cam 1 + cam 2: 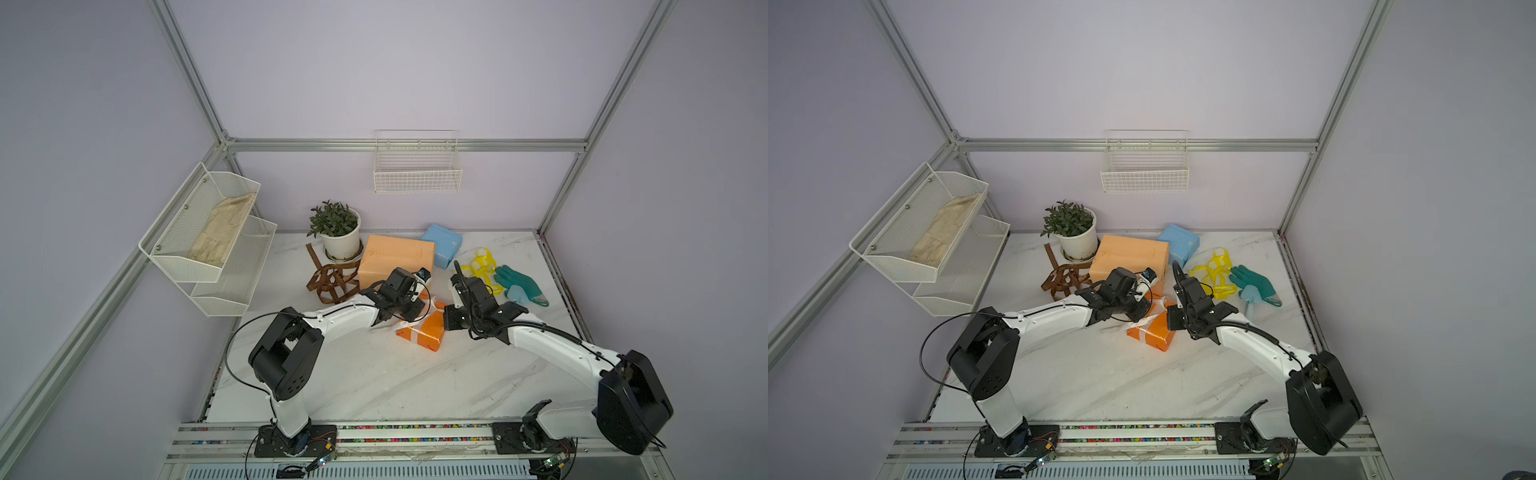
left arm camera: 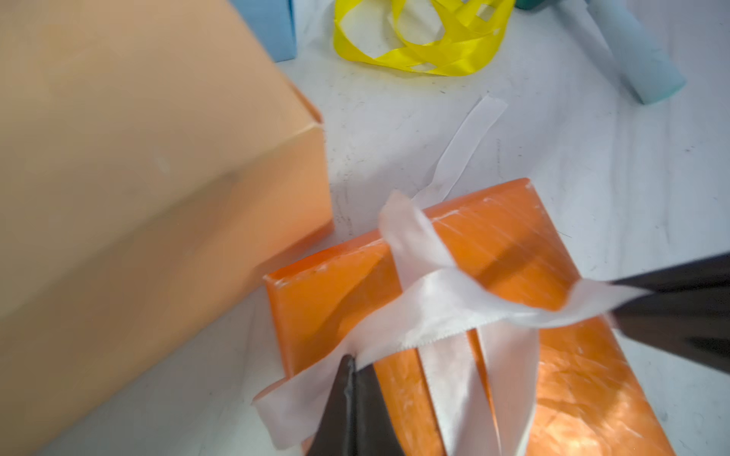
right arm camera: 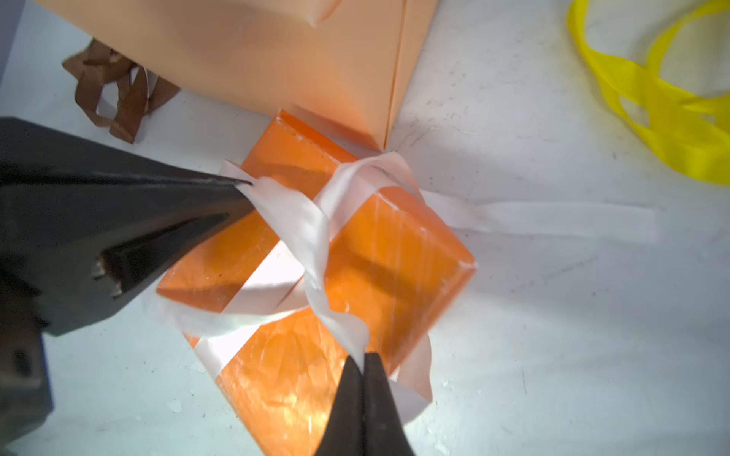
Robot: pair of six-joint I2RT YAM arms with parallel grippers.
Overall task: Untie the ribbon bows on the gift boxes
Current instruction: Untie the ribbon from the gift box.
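Observation:
The small bright orange gift box (image 1: 426,334) (image 1: 1156,332) (image 2: 497,244) (image 3: 395,256) lies mid-table with a white ribbon bow (image 2: 434,312) (image 3: 300,213) across its top. My left gripper (image 1: 417,311) (image 2: 351,361) is shut on one strand of that ribbon. My right gripper (image 1: 446,320) (image 3: 362,357) is shut on another strand, and the ribbon hangs slack between the two. Behind stand the large peach box (image 1: 395,253) and the light blue box (image 1: 442,243). A loose yellow ribbon (image 1: 482,266) (image 2: 426,51) and a loose brown ribbon (image 1: 330,282) (image 3: 118,91) lie on the table.
A white plant pot (image 1: 340,241) stands at the back beside the peach box. A teal glove (image 1: 517,280) and a pale blue trowel (image 1: 519,296) lie to the right of the yellow ribbon. A mesh rack (image 1: 208,232) hangs on the left wall, and a wire basket (image 1: 417,170) on the back wall.

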